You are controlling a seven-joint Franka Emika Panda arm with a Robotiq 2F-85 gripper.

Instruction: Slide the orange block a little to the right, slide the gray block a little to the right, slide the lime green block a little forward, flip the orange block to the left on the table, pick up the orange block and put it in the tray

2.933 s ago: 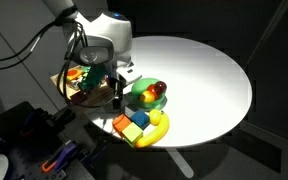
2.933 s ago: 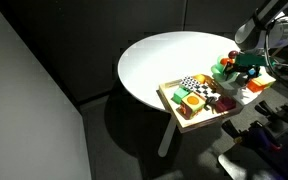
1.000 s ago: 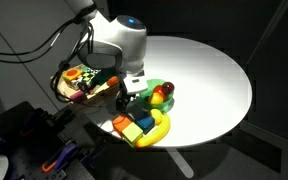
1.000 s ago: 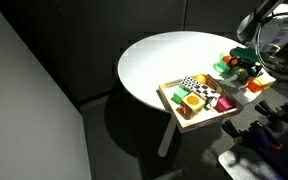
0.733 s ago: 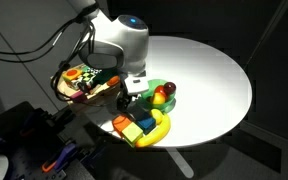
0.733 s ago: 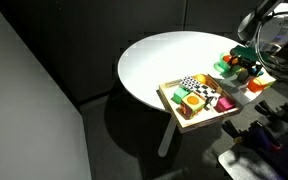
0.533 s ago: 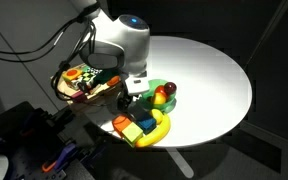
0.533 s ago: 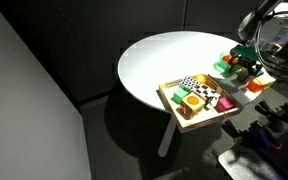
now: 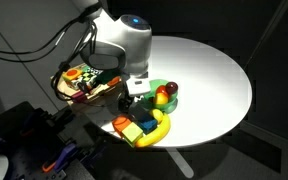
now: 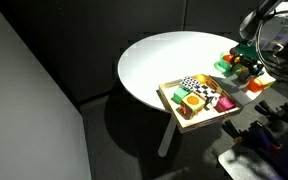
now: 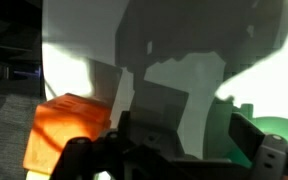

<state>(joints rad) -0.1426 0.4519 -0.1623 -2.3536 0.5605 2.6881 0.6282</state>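
"Under the claw [image 9: 127, 101], what lies on the table [image 9: 214, 70]?"

"A small cluster of blocks, close beneath it. The wrist view shows the orange block [image 11: 69, 135] just beside one finger, at the picture's lower left, resting on the white top."

"And between the fingers?"

"A gray, box-like shape in shadow, just ahead of the claw. It looks like the gray block [image 11: 169, 110], though the shadow makes it hard to be sure."

"Is the claw gripping anything?"

"No. Its fingers sit far apart at opposite sides of the wrist view, spread wide, with nothing pinched."

"The lime green block?"

"The lime green block [image 9: 135, 134] is in the same cluster, just past the orange one and touching a banana [image 9: 156, 128]."

"The tray?"

"The tray [image 10: 170, 103] lies near the claw, off to one side at the table's edge, with coloured pieces in it. A green bowl [image 11: 284, 130] sits just beside the claw."
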